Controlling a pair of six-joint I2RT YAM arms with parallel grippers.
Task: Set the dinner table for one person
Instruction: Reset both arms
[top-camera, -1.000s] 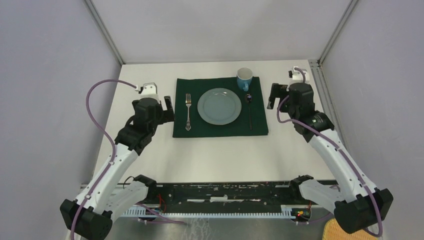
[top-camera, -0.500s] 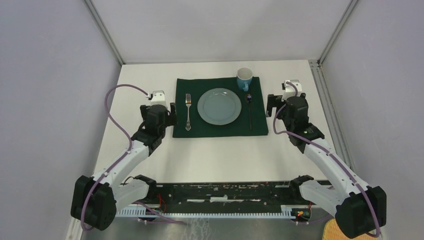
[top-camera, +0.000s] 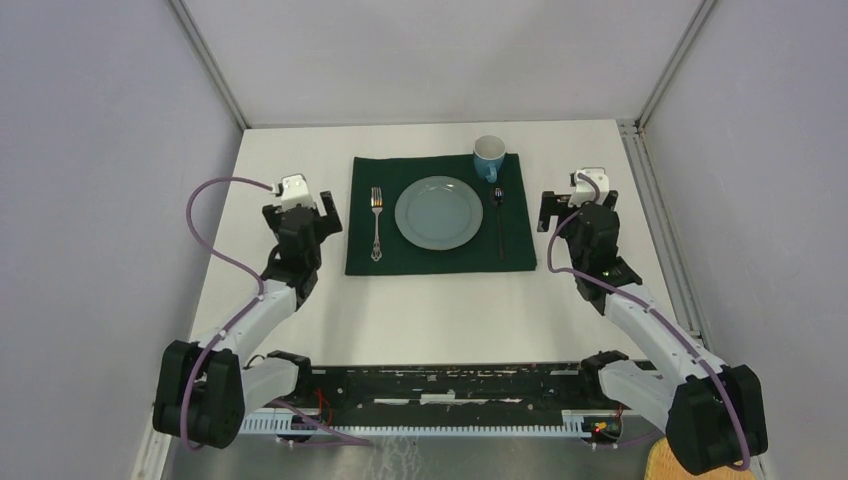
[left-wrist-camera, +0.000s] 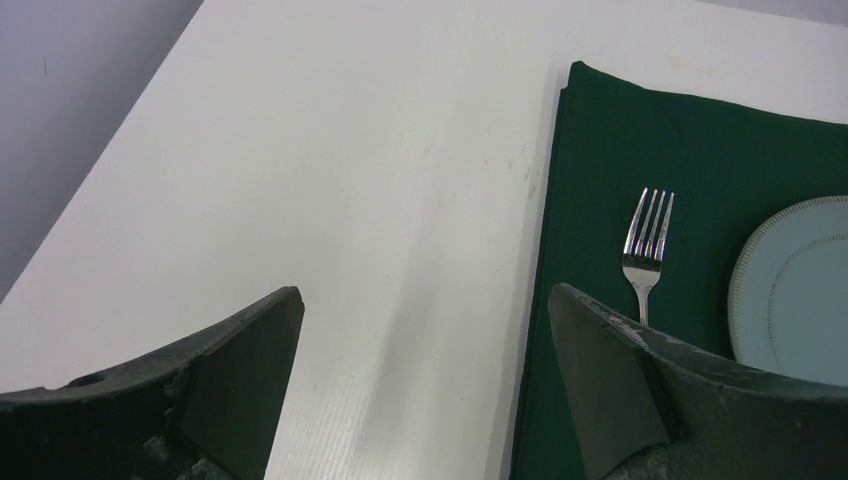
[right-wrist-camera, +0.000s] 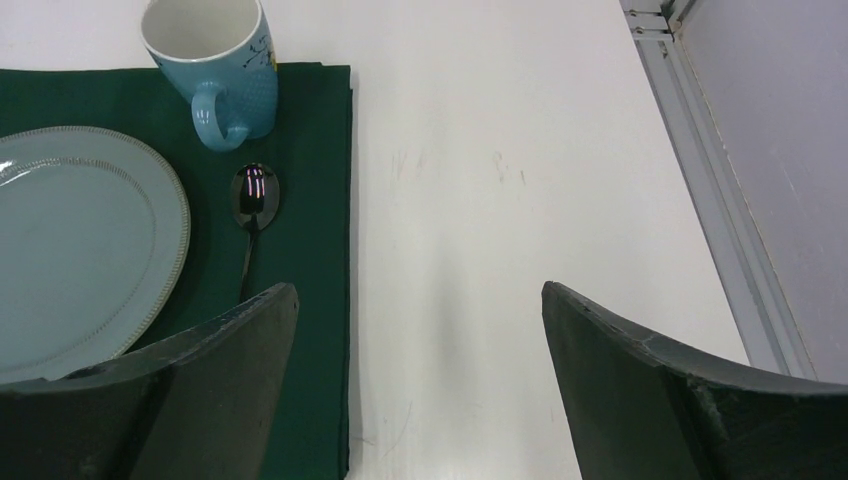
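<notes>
Left gripper (left-wrist-camera: 425, 385) and right gripper (right-wrist-camera: 420, 385) gape wide, empty; an inward sweep could snag the cloth (left-wrist-camera: 700, 150), dragging the fork (left-wrist-camera: 645, 245).

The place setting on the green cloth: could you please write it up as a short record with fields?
surface: dinner table, white
cloth: dark green, flat
plate: pale blue, centre of cloth
fork: left of plate, tines pointing away
spoon: dark, right of plate
mug: blue, upright, cloth's far right corner
left hand: open, empty, left of cloth
right hand: open, empty, right of cloth
</notes>
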